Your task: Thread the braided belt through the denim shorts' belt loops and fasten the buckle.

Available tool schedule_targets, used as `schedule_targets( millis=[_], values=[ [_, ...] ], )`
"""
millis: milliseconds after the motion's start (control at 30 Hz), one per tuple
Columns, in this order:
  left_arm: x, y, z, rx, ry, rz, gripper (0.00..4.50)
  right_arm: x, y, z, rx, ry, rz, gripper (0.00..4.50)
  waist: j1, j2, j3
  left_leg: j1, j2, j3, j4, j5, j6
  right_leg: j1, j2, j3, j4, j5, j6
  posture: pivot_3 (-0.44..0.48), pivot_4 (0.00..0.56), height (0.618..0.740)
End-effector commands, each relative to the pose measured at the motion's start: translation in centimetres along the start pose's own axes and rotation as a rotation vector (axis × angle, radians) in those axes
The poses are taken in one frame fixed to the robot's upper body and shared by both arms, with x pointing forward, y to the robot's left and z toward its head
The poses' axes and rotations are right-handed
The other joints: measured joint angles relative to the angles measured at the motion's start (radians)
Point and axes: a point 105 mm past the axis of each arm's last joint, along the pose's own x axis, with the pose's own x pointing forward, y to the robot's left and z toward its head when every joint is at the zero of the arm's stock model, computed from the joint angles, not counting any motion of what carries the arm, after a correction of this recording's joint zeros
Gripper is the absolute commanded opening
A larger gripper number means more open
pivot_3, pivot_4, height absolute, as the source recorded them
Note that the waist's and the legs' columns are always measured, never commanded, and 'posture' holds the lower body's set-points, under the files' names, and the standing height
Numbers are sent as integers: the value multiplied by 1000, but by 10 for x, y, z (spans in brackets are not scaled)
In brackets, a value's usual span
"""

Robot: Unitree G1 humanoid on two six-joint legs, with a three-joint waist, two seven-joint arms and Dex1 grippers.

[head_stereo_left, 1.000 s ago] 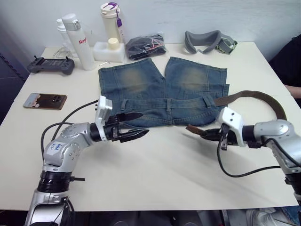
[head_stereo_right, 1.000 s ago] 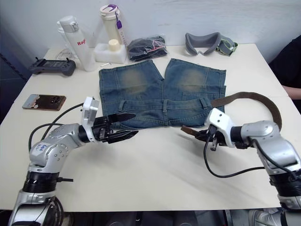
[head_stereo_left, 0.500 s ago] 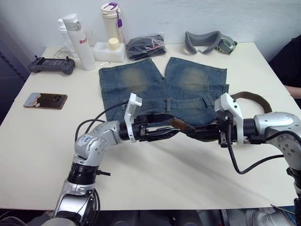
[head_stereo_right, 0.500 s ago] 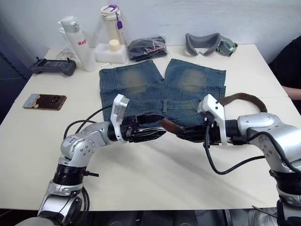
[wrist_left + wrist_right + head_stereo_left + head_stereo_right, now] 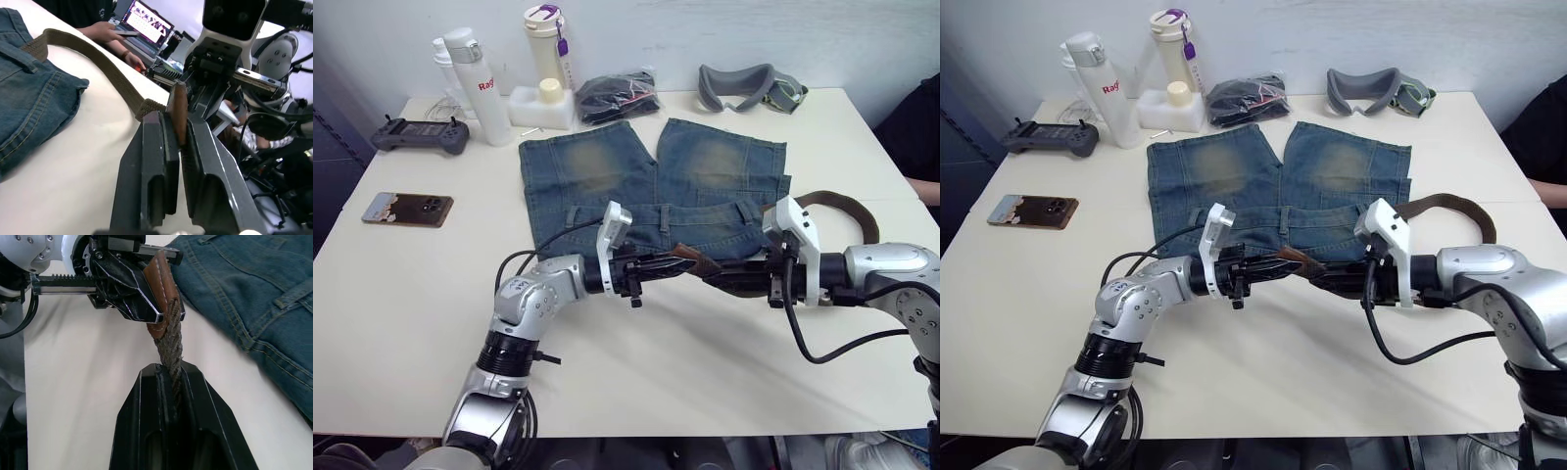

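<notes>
Left eye view: both arms reach inward, left fingers (image 5: 674, 260) and right fingers (image 5: 729, 279) pinching the braided belt (image 5: 705, 265)

Faded blue denim shorts (image 5: 651, 191) lie flat on table, waistband w/ loops nearest robot. Dark brown braided belt (image 5: 847, 204) curves off right side, leather tip (image 5: 689, 258) lifted.
</notes>
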Motion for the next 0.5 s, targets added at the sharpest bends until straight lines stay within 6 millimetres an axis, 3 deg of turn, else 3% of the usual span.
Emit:
schedule_targets(
  millis=[33,167,267,367,433,500],
  values=[
    [5,-8,18,23,-66,-53,88,-5,2,3,8,-30,-33,0,1,0,0,0,0,0,0,0,0,0,0,0,0,0,0,0,150,740],
    [9,-2,23,-5,-89,-34,0,-35,-17,3,109,-85,-170,1690,5,-1,0,0,0,0,2,0,1,0,0,0,0,1,0,0,150,740],
    [12,0,29,-46,-117,-25,0,-71,-33,3,124,-124,-338,3228,6,-1,0,-1,-1,0,2,0,3,1,0,1,0,1,1,0,150,740],
    [17,22,43,-310,-230,59,0,-100,-23,18,143,-315,-359,4484,9,-1,1,-1,-1,0,2,-1,4,1,0,0,0,1,1,0,150,740],
    [20,29,44,-423,-246,60,0,-103,-6,29,121,-439,-311,4484,8,-3,2,-1,-1,-1,2,-1,5,2,0,0,0,2,1,0,150,740],
    [25,28,46,-480,-247,32,0,-96,12,27,142,-492,-260,4484,-1,-3,2,0,-1,-1,2,-1,5,2,0,-1,1,2,2,0,150,740]
  ],
)
